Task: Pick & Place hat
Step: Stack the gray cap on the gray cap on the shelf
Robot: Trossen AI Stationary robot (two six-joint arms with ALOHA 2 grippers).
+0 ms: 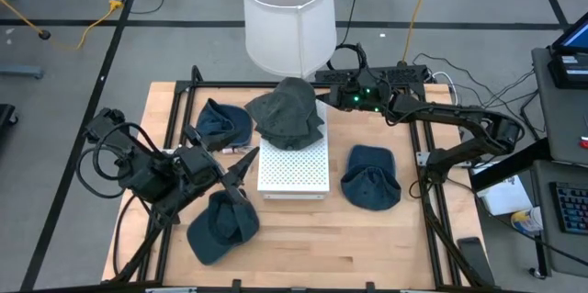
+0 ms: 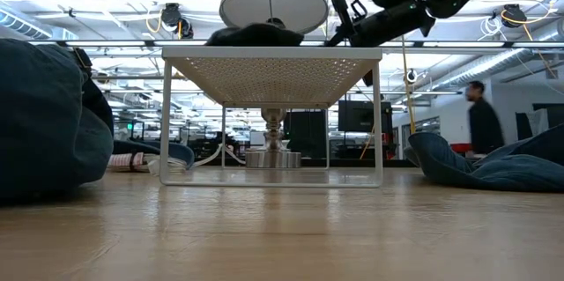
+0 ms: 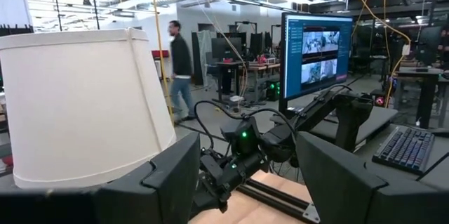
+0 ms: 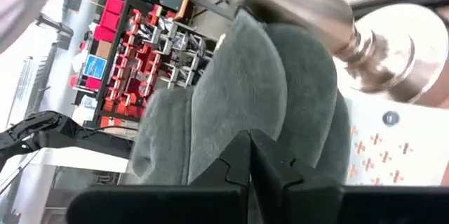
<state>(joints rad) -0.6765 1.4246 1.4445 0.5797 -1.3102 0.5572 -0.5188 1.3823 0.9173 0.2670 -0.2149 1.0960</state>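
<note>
We see the right gripper [image 1: 323, 102] shut and empty by the grey hat [image 1: 287, 114] (1 of 4); next, open the gripper.

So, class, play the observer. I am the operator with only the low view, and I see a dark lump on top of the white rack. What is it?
Observer: From above, it is a grey hat lying on the far end of the white rack.
Operator: Does the right gripper have it?
Observer: No. The right wrist view shows the right gripper shut in front of the hat's cloth.
Operator: And the left arm?
Observer: The high view shows the left gripper open and holding nothing. It is left of the rack, close to a blue hat.
</note>
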